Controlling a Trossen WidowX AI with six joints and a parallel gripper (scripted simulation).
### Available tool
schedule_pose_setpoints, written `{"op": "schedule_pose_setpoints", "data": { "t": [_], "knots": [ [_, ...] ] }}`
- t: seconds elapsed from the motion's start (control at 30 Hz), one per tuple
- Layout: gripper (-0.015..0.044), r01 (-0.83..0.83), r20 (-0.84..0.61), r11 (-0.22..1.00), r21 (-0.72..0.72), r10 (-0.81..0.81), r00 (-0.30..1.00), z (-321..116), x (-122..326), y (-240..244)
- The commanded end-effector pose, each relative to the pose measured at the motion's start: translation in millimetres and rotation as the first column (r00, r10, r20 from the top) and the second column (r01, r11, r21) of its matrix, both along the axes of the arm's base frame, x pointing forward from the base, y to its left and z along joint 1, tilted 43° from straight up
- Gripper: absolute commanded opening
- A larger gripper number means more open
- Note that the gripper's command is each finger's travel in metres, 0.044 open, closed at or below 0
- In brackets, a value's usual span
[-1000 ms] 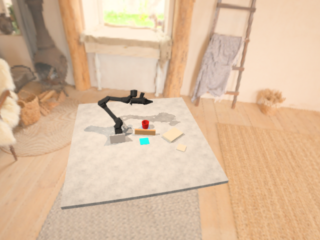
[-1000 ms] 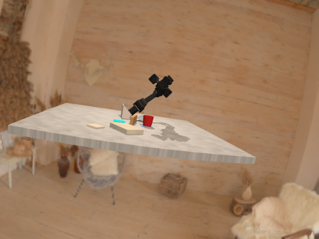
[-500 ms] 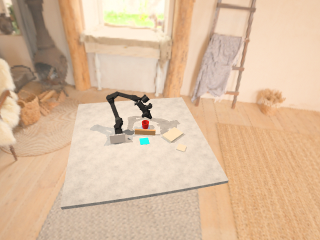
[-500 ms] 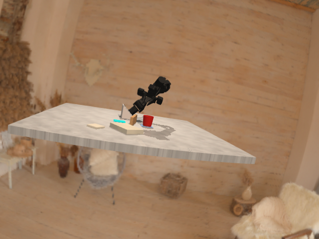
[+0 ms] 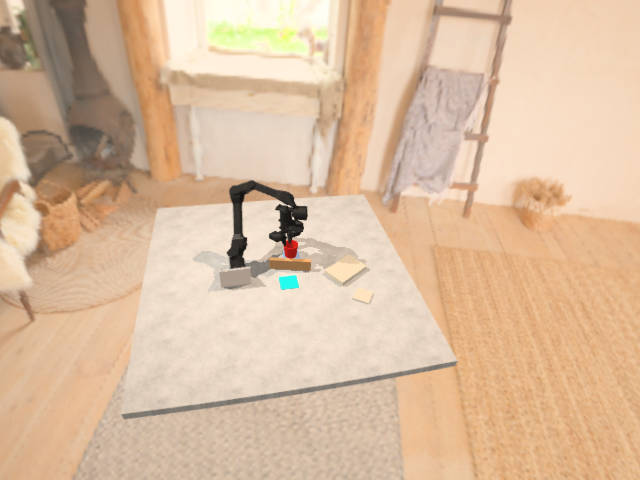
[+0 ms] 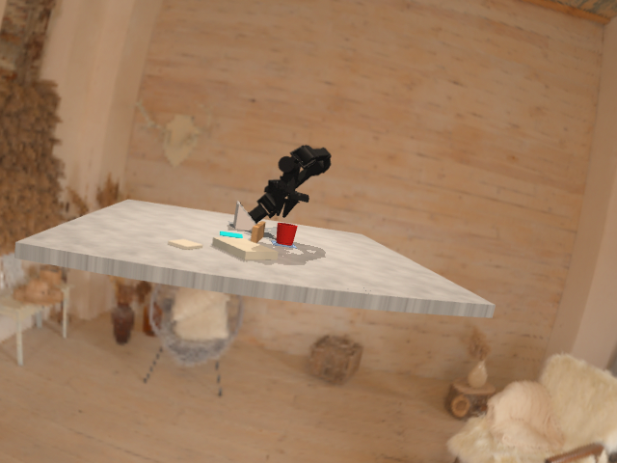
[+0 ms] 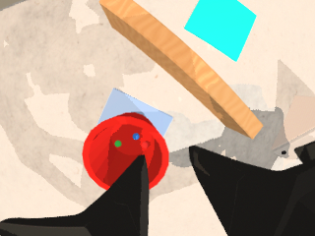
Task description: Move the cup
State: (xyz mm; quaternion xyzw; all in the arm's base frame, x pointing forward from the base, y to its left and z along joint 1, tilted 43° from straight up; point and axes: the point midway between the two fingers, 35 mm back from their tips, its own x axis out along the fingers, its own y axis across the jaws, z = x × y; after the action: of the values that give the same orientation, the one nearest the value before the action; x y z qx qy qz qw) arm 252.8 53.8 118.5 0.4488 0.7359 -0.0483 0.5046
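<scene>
The claw stands partly open and holds nothing; one finger overlaps the near rim of the red cup, the other sits beside it. The cup stands upright on a pale blue pad, marbles inside, behind the wooden block. The cyan pad lies beyond the block

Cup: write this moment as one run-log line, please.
phase: pre-grasp | gripper: open, empty, above cup | cup: upright on blue pad, marbles inside | cyan pad: beyond wooden block

Claw right above red cup, behind wood block.
</scene>
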Motion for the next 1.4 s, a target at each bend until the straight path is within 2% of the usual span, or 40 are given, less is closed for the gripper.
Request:
{"op": "schedule_pose_setpoints", "data": {
  "t": [0.0, 1.37],
  "knots": [
    [0.0148, 0.057, -0.114, 0.997, 0.052, -0.051, 0.992, 7, -4, 3],
    [0.0148, 0.058, -0.113, 0.997, 0.053, -0.051, 0.992, -32, -11, 38]
  ]
}}
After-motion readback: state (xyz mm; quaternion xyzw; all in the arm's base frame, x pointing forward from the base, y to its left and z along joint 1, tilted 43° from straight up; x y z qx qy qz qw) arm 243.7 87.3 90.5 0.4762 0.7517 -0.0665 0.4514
